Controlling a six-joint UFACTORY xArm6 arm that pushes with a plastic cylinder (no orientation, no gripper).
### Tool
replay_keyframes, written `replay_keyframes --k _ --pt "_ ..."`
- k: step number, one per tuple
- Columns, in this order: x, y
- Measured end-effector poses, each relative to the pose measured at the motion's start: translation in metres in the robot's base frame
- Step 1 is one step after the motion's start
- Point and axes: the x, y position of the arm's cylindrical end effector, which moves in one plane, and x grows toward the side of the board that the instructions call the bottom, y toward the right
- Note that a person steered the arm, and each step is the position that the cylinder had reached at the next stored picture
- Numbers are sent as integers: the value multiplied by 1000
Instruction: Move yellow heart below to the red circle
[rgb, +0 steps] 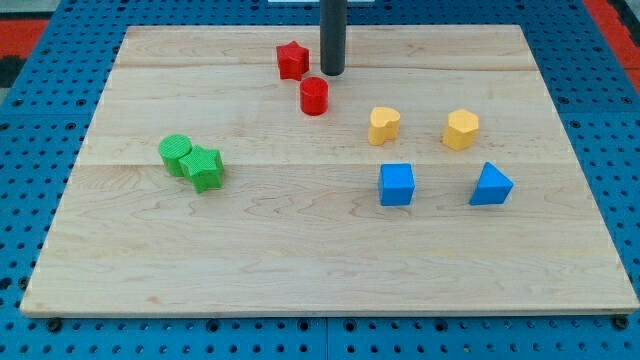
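Note:
The yellow heart (384, 125) lies right of centre on the wooden board. The red circle (314, 96) lies to its upper left, near the view's top. My tip (332, 72) stands just above and slightly right of the red circle, apart from it, and up-left of the yellow heart. It touches no block.
A red star (292, 60) sits left of my tip. A yellow hexagon (461, 129) lies right of the heart. A blue cube (396, 184) and a blue triangle (491, 185) lie below them. A green circle (176, 154) touches a green star (206, 168) at the left.

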Motion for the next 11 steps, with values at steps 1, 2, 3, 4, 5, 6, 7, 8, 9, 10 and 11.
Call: replay_keyframes --k 1,2,3,4,5,6,7,8,9,10,11 --pt "39 -6" --pt "44 -29" --pt "56 -29" --pt "48 -35" --pt "35 -50" --pt "54 -60" --pt "56 -64" --pt "19 -104" --pt "35 -183" --pt "106 -223" --pt "142 -214"
